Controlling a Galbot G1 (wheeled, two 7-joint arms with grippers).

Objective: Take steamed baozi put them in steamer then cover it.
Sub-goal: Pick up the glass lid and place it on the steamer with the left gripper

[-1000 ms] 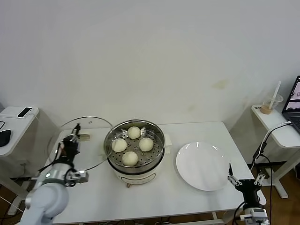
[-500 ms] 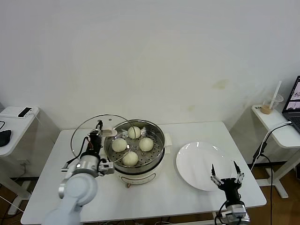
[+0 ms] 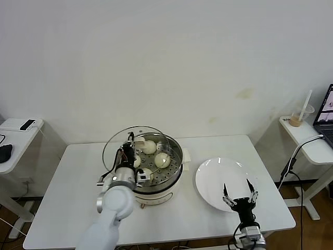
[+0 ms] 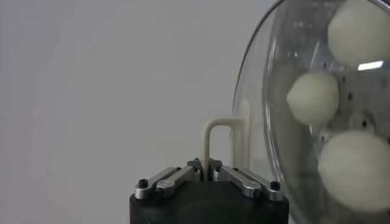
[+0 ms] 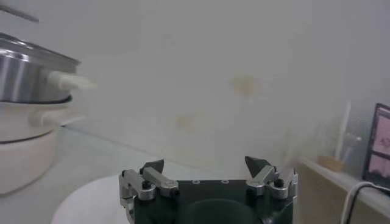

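The steamer (image 3: 176, 165) stands mid-table on its white base, with steamed baozi (image 3: 162, 160) on its perforated floor; three show plainly. My left gripper (image 3: 128, 152) is shut on the cream handle (image 4: 222, 137) of the cover (image 3: 112, 148), a glass lid held tilted over the steamer's left side. In the left wrist view the cover (image 4: 286, 152) stands edge-on beside the left gripper (image 4: 204, 164), and baozi (image 4: 312, 97) show through the glass. My right gripper (image 3: 239, 191) hangs open and empty over the near edge of the white plate.
A white plate (image 3: 221, 174) lies right of the steamer. The steamer (image 5: 30, 67) also shows far off in the right wrist view beyond the open right gripper (image 5: 204, 165). Side tables flank the table: one with a phone (image 3: 27, 124), one with a cup (image 3: 302, 115).
My left gripper has carried the cover rightward from above the table's left side to over the steamer. The right gripper has shifted left, over the plate's near edge.
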